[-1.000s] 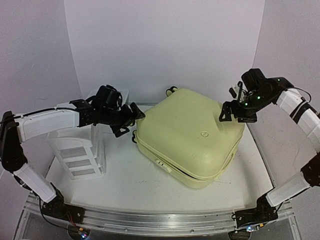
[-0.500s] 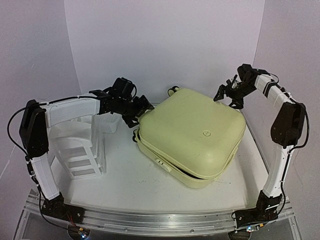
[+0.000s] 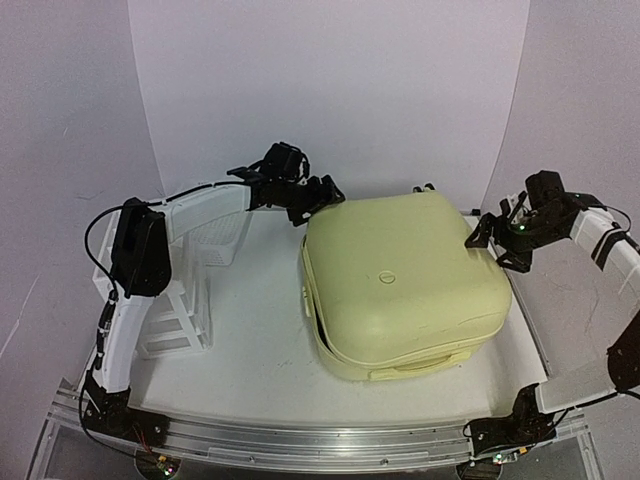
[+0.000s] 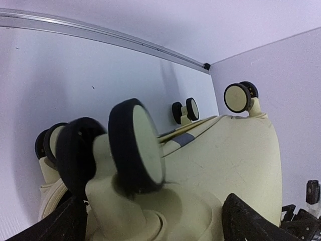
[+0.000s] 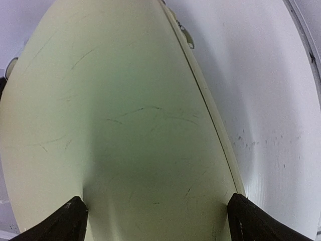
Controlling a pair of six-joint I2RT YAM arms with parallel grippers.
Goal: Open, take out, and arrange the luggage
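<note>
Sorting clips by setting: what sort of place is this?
Probably a robotics lab cell: bare white walls around a white table, a left arm and right arm above a metal rail, one suitcase.

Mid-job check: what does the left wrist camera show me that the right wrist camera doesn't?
Left wrist only: black wheels on the end of the suitcase, the nearest sitting between the open jaws of the left gripper. Right wrist only: scuffed smooth shell and the zipper seam running along its edge. Both: the pale-yellow suitcase filling the frame, and open jaws at the bottom corners; the right gripper spans plain shell.
</note>
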